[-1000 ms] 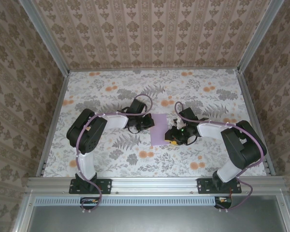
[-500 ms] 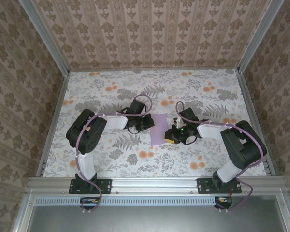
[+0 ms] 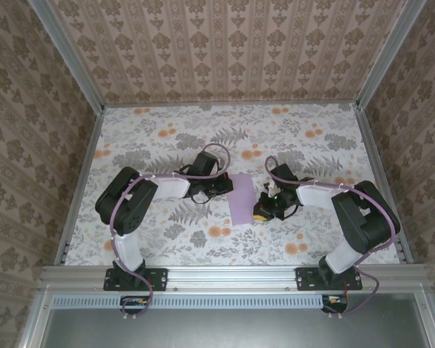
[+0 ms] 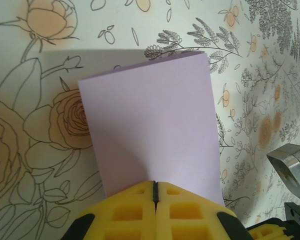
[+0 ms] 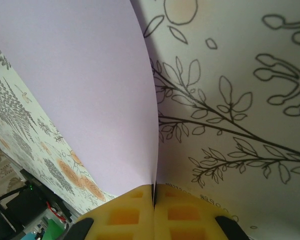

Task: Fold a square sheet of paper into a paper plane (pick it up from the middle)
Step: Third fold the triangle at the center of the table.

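Right fingers [image 5: 125, 215] have shut on the sheet [image 4: 150, 135] (left fingers [image 4: 125, 212] too).

I'm counting one lilac sheet [image 3: 241, 199] out there, just the one, lying on one floral cloth [image 3: 167, 130]. Two arms are reaching in, the left arm [image 3: 127, 199] and the right arm [image 3: 359, 214]. Two grippers are showing, left gripper [image 3: 219, 185] and right gripper [image 3: 263, 210], each carrying two yellow fingers [image 4: 125, 210], making four. Two purple cables [image 3: 216, 148] are looping, one per arm.
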You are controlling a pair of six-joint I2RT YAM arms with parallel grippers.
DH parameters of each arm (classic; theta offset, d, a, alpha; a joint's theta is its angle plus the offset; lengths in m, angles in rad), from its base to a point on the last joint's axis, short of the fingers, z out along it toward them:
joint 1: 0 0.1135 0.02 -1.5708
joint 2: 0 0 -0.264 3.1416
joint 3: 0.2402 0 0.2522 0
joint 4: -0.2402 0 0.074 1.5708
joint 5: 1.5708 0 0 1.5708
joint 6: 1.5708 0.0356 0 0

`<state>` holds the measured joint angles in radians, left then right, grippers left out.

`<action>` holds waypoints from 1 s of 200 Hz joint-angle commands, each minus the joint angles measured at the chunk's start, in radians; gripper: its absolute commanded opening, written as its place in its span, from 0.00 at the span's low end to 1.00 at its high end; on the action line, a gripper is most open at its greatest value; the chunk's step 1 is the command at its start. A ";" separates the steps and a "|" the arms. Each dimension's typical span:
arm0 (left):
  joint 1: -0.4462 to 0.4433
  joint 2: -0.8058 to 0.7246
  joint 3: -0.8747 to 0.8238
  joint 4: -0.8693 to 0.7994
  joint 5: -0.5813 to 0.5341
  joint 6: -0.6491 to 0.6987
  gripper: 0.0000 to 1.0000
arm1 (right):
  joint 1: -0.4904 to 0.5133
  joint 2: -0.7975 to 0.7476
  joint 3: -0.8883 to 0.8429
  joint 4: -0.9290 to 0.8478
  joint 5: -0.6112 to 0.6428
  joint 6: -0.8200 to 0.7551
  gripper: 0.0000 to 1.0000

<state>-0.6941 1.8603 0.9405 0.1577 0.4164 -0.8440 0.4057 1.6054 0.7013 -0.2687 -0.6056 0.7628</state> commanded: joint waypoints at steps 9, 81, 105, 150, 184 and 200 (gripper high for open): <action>-0.005 0.044 0.016 -0.035 0.005 0.026 0.02 | -0.007 -0.029 0.023 -0.030 0.016 0.006 0.07; -0.004 0.066 0.002 -0.048 -0.016 0.029 0.00 | -0.020 -0.139 -0.029 -0.038 0.056 0.093 0.24; -0.004 0.071 0.006 -0.046 -0.008 0.029 0.00 | -0.020 -0.144 -0.033 -0.041 0.053 0.096 0.17; -0.004 0.071 0.006 -0.052 -0.011 0.029 0.00 | -0.021 -0.133 -0.017 -0.006 0.023 0.125 0.06; -0.003 0.076 0.006 -0.053 -0.011 0.029 0.00 | -0.019 -0.096 0.020 0.038 -0.005 0.158 0.04; -0.003 0.076 0.009 -0.056 -0.010 0.034 0.00 | -0.018 -0.066 0.035 0.066 -0.017 0.173 0.04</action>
<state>-0.6941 1.8915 0.9443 0.1547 0.4202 -0.8368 0.3897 1.5002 0.6956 -0.2501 -0.5880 0.8925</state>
